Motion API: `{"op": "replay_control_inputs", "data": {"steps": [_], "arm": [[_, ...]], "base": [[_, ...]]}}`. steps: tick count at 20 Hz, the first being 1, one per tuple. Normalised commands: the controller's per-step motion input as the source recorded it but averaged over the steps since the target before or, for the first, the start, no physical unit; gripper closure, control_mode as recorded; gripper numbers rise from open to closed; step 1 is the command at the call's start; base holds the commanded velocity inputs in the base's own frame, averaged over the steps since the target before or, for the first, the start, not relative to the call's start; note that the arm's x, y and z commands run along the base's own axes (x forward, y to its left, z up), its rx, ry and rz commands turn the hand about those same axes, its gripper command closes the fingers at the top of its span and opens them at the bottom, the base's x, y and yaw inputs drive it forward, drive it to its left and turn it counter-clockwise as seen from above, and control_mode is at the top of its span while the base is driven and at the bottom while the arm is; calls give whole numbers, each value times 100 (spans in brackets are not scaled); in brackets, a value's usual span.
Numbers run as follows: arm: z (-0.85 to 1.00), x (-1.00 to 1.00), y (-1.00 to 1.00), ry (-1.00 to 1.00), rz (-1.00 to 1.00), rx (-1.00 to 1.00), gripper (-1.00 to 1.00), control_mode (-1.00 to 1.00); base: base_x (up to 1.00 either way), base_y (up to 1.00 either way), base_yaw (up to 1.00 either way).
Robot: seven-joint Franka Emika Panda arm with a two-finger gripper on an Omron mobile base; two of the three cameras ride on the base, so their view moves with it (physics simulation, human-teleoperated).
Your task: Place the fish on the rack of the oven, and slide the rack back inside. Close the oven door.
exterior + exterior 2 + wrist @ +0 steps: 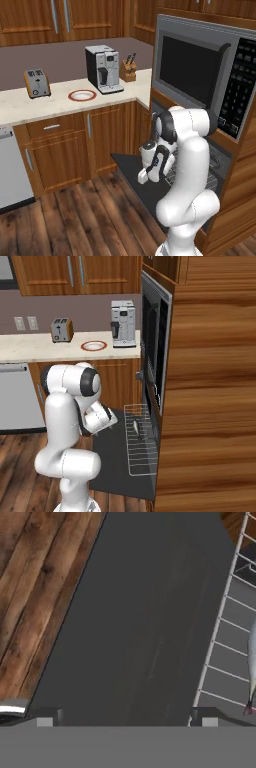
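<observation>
on the pulled-out silver wire rack (140, 438), the slender grey-silver fish (135, 427) is lying; empty jaws are standing open. rack seems stiff: push its front bar.

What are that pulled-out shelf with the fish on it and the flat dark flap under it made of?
The rack looks like bare metal wire: thin, pale silver bars in an open grid that you can see through, with the fish lying on it. The oven door below it looks like dark glass or enamelled metal, smooth, flat and matt grey-black; the pictures cannot settle which.
</observation>
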Motion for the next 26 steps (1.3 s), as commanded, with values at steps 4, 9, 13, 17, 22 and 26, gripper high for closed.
{"op": "replay_control_inputs", "data": {"steps": [4, 9, 13, 17, 22, 26], "arm": [[0, 16, -12, 0, 25, 0, -100, -100], [0, 38, -1, 0, 22, 0, -100, -100], [0, 46, 0, -3, 24, 0, -100, -100], [0, 46, 0, -3, 24, 0, -100, -100], [-3, 28, -1, 0, 18, -3, -100, -100], [-9, 5, -4, 4, 15, -12, -100, -100]], "base": [[0, 0, 0], [0, 0, 0], [0, 0, 0], [0, 0, 0], [0, 0, 0], [0, 0, 0]]}}
